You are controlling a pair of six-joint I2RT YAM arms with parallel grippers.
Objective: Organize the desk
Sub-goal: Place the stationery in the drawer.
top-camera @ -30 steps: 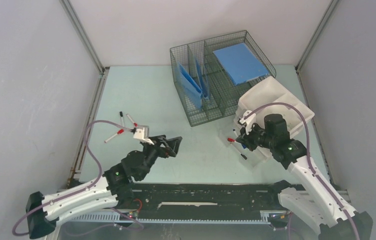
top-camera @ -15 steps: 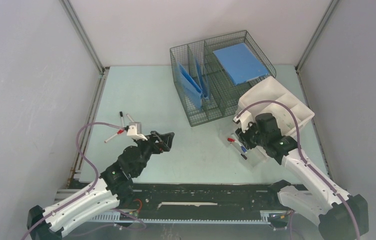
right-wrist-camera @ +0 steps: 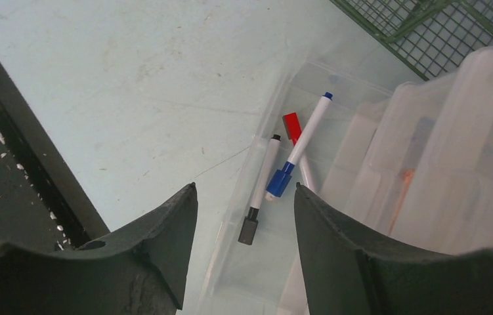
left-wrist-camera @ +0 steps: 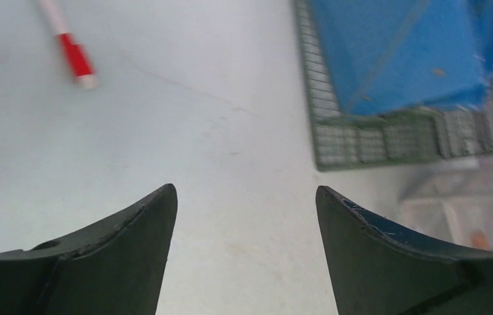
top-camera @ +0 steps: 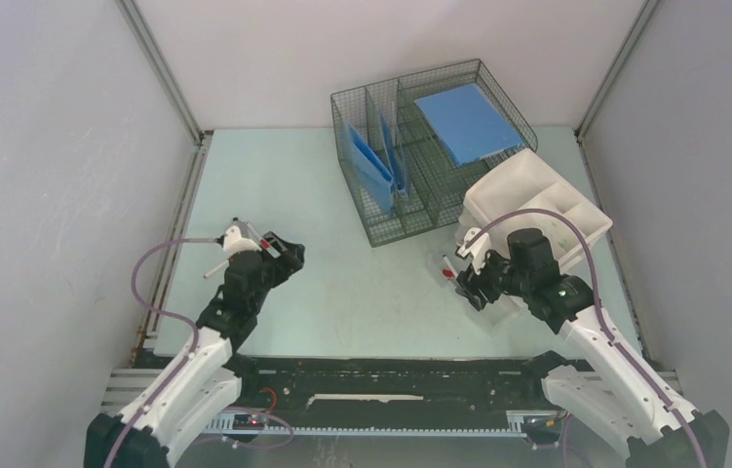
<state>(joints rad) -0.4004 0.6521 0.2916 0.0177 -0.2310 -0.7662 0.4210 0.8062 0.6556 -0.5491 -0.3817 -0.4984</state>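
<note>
Right wrist, right jaws parted, left jaws wide, 3 markers [right-wrist-camera: 299, 146] in tray [right-wrist-camera: 253, 272], red one [right-wrist-camera: 291, 125] seemingly half-hidden.

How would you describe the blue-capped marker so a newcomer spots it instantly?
From the wire basket at the back of the desk, come forward to the clear bin by its right corner. Three markers lie inside. The blue-capped marker is white with a blue cap and tip, crossing a red marker, beside a black-capped marker.
</note>
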